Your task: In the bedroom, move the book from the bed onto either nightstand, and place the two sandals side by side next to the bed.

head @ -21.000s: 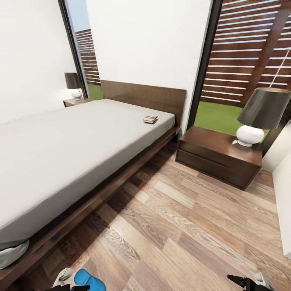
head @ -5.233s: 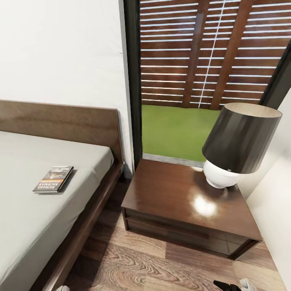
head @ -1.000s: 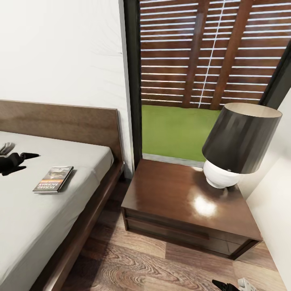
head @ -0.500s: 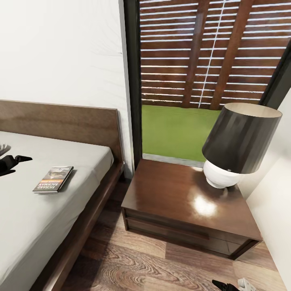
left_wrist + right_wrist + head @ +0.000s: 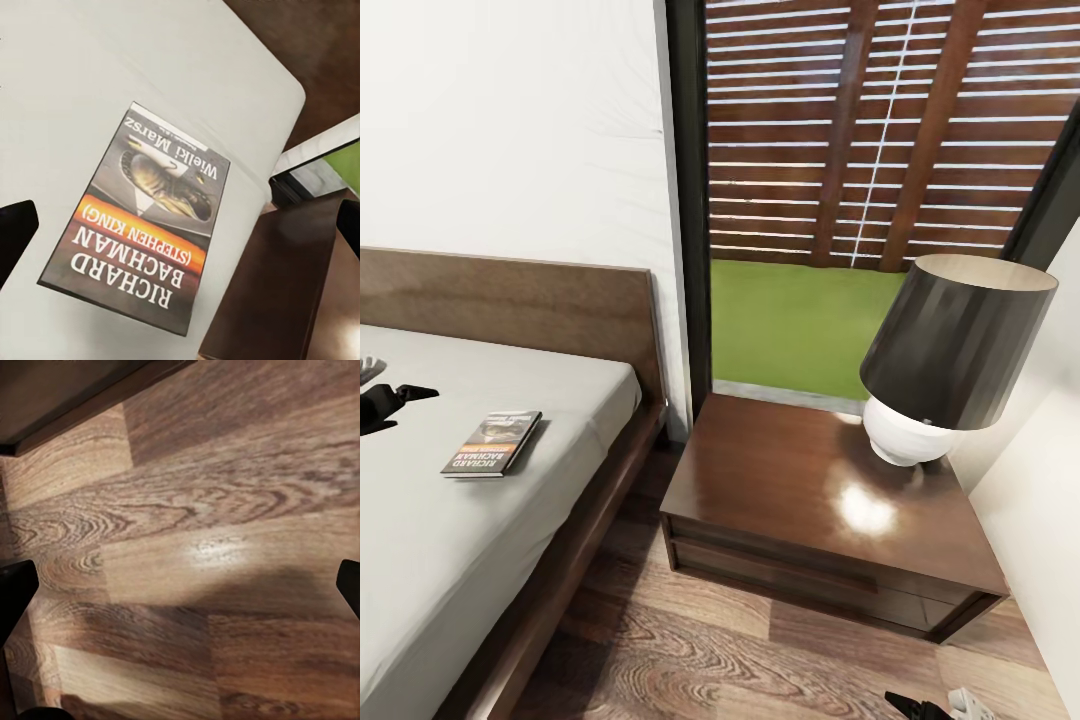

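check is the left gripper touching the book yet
Apart. The head view shows bare mattress between the left gripper and the book; in the left wrist view the book lies flat between the open fingertips.

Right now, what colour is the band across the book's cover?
Orange-red, on the book; clearest in the left wrist view.

Book (image 5: pixel 492 443) lies flat, cover up, on light-grey mattress of bed (image 5: pixel 420 560), near the headboard-side corner; dark cover, orange band, white "RICHARD BACHMAN". Nightstand (image 5: pixel 800 500) stands just beside bed, glossy dark brown top.
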Robot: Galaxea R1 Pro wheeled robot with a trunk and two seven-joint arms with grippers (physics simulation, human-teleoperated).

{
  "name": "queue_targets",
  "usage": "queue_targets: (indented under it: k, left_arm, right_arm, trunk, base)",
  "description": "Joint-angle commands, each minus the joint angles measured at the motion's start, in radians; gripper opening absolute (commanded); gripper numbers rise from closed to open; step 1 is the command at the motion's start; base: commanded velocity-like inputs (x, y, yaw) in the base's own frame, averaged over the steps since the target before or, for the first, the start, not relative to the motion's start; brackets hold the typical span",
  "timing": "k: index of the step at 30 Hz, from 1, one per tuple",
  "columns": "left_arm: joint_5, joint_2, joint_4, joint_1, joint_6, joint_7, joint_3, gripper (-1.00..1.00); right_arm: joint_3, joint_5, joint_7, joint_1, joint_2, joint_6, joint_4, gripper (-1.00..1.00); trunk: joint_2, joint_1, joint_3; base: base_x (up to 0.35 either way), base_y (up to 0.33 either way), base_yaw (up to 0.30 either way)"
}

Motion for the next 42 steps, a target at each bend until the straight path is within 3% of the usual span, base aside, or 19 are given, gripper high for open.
queue_targets:
  k: [1,17,42]
  left_arm:
    - [-0.008,0.0,0.0,-0.001,0.004,-0.009,0.003,1.0]
    - [-0.006,-0.004,0.001,-0.001,0.004,-0.009,0.002,1.0]
    - [-0.013,-0.003,0.007,-0.001,0.004,-0.007,0.003,1.0]
  right_arm:
    - [-0.008,-0.004,0.004,-0.001,-0.001,0.01,0.003,1.0]
    - [-0.007,-0.057,0.006,0.002,0.0,0.008,0.003,1.0]
    - [-0.006,-0.063,0.006,0.002,0.002,0.008,0.003,1.0]
  trunk:
    - [0.0,0.0,-0.001]
    - [0.0,0.0,-0.001]
    - [0.0,0.0,-0.001]
  base:
    - [0.0,0.0,0.0]
    - [0.0,0.0,0.0]
    - [0.098,0.0,0.0]
